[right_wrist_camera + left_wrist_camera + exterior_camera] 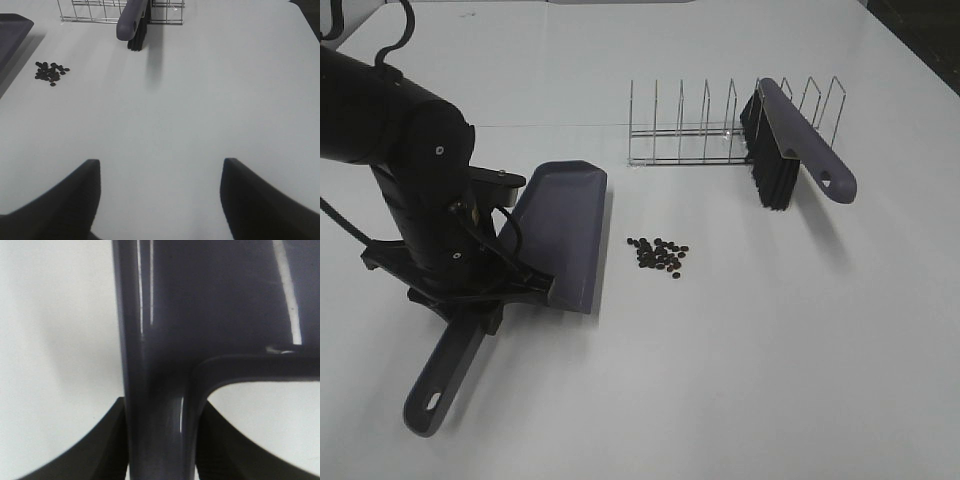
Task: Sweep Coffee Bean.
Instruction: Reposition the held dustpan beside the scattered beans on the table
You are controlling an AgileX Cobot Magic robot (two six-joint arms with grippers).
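A small pile of dark coffee beans lies on the white table, just right of the grey-purple dustpan; the beans also show in the right wrist view. My left gripper is shut on the dustpan's handle, where the handle meets the pan. The handle's free end points toward the front edge. The brush, grey-purple with black bristles, leans in the wire rack. My right gripper is open and empty above bare table, well away from the beans. It does not show in the high view.
The wire rack stands at the back of the table with the brush in it. The dustpan's corner shows in the right wrist view. The table's right edge runs along the back right.
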